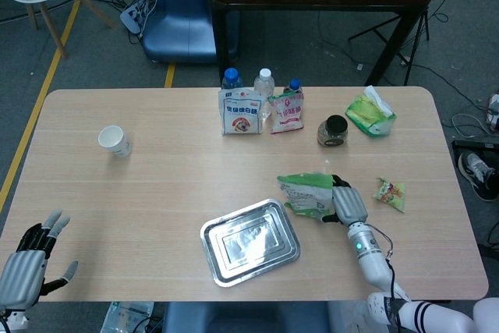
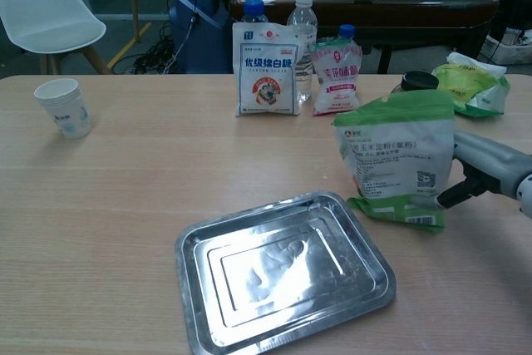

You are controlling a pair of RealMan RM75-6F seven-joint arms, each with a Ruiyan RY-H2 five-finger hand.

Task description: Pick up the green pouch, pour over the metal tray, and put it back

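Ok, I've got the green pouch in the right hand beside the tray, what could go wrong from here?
1. The right hand holds the green pouch from one side only, so it may slip or twist when tilted.
2. The pouch is right of the metal tray, not above it; pouring now would likely spill on the table.
3. The dark-lidded jar stands just behind the pouch and could be knocked on the way back.

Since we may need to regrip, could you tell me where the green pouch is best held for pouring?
Probably by its right edge at mid-height, coming from the right, as the right hand does now: the green pouch stands upright right of the metal tray, so its top stays free to tip leftward.
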